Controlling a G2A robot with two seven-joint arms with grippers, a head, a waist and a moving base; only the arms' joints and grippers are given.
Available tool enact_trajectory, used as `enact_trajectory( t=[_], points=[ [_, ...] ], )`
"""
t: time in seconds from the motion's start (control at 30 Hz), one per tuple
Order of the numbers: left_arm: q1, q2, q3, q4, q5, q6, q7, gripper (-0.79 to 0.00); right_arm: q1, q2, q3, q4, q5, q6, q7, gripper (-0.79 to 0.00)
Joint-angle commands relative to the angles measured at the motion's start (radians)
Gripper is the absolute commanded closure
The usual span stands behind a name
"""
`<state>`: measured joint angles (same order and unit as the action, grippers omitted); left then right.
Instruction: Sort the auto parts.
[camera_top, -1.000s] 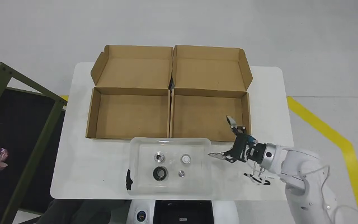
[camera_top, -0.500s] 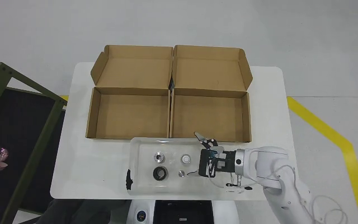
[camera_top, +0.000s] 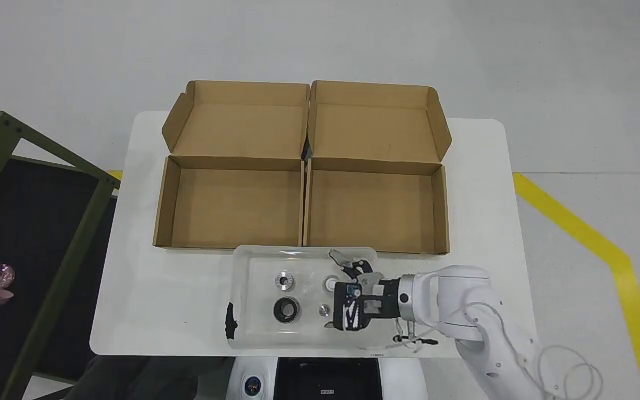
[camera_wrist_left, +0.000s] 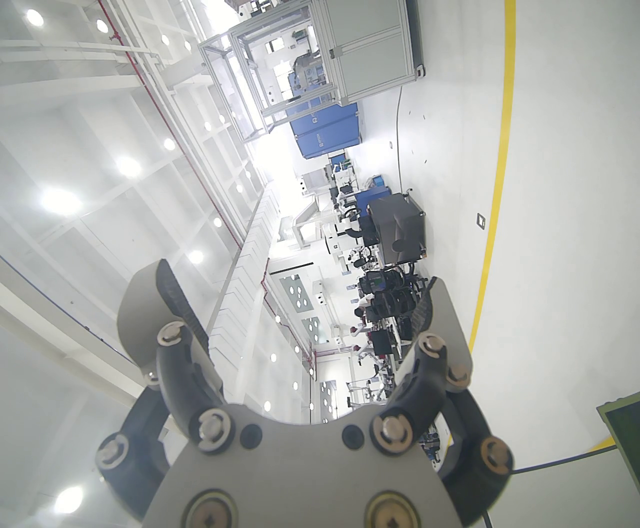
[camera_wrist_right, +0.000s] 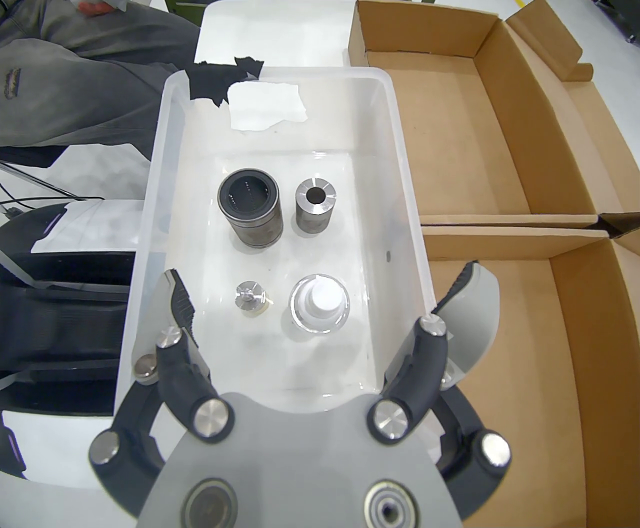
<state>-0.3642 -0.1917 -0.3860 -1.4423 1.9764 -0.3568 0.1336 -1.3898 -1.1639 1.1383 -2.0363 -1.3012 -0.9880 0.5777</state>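
Looking at the top view first, the clear bin (camera_top: 240, 262) sits at the lower centre of the frame on the white desk (camera_top: 480, 150). The left box (camera_top: 230, 210) and the right box (camera_top: 375, 210), both open cardboard, are just above it. The four auto parts stand inside the bin. The right arm (camera_top: 470, 305) lies across the lower right. The right jaws, spread wide and empty, hang over the bin's right half, near the white-capped part (camera_top: 333, 285).

In the left wrist view, the left jaws are also wide and hold nothing. They point into the hall, away from the desk.

In the right wrist view, the white-capped part (camera_wrist_right: 320, 310) and the small silver knob (camera_wrist_right: 248, 297) stand close together, nearest the jaws. The black bearing (camera_wrist_right: 250, 212) and the grey sleeve (camera_wrist_right: 314, 205) are beyond them. One fingertip (camera_wrist_right: 175, 295) is above one long wall of the bin, and the other fingertip (camera_wrist_right: 472, 287) is above the opposite wall.

I judge that a straight descent at this width could strike a wall and push the bin. Closing on one near part could also knock its neighbour over.
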Motion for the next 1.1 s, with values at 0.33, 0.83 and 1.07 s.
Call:
enact_trajectory(
  t=[0.33, 0.83, 1.07],
  points=[
    [0.000, 0.000, 0.000, 0.000, 0.000, 0.000, 0.000, -0.785, 0.020, 0.010, -0.038, 0.043, -0.009, 0.015, 0.000, -0.785],
    [0.000, 0.000, 0.000, 0.000, 0.000, 0.000, 0.000, -0.785, 0.062, 0.020, -0.067, 0.115, -0.009, 0.051, -0.033, -0.548],
    [0.000, 0.000, 0.000, 0.000, 0.000, 0.000, 0.000, -0.785, 0.079, 0.024, -0.071, 0.140, -0.025, 0.072, -0.047, -0.413]
  ],
)
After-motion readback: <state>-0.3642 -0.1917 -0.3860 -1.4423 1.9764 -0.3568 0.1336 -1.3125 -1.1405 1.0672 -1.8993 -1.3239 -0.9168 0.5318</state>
